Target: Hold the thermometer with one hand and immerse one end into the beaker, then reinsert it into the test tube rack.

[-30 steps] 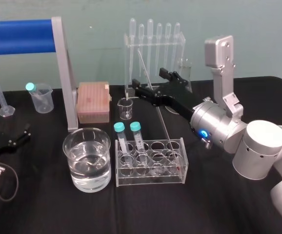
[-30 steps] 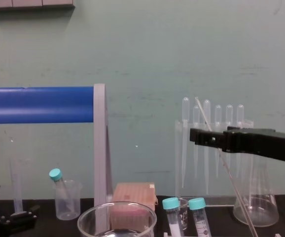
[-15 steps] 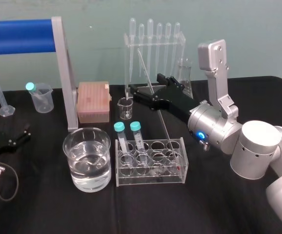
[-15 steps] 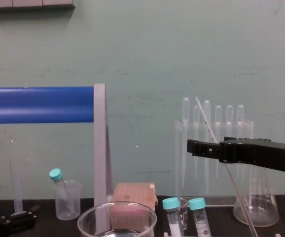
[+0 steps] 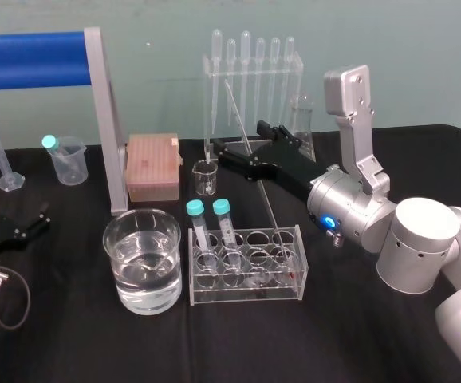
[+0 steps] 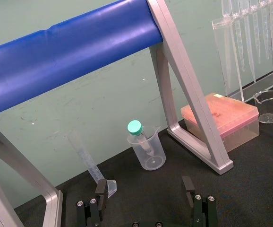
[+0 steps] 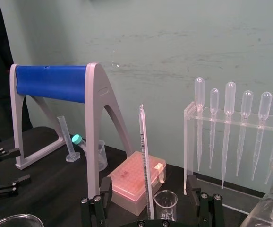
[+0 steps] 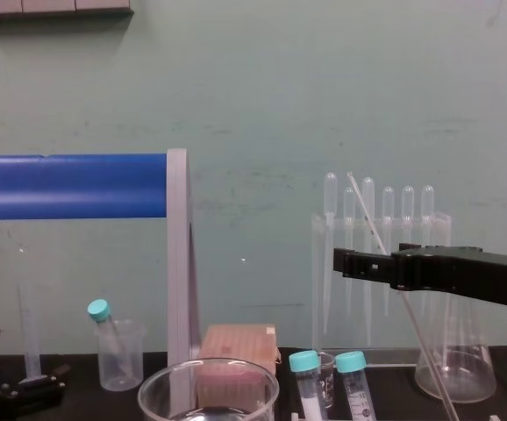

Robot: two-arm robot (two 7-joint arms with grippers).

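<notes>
The right gripper point(image 7: 147, 187) is held low behind the test tube rack point(image 5: 246, 281), its fingers spread wide on either side of the thermometer point(image 5: 267, 199) without touching it. The thermometer leans, its foot in the rack's right end. The water-filled beaker point(image 5: 125, 267) stands just left of the rack. The left gripper point(image 6: 144, 188) rests far left, fingers apart.

No word, brand or number can be read anywhere; the thermometer point(image 7: 146, 165) carries fine dark scale marks, but any figures on it are too small to make out; the measuring cylinder point(image 6: 87, 158) shows faint graduation lines, likewise unreadable.
</notes>
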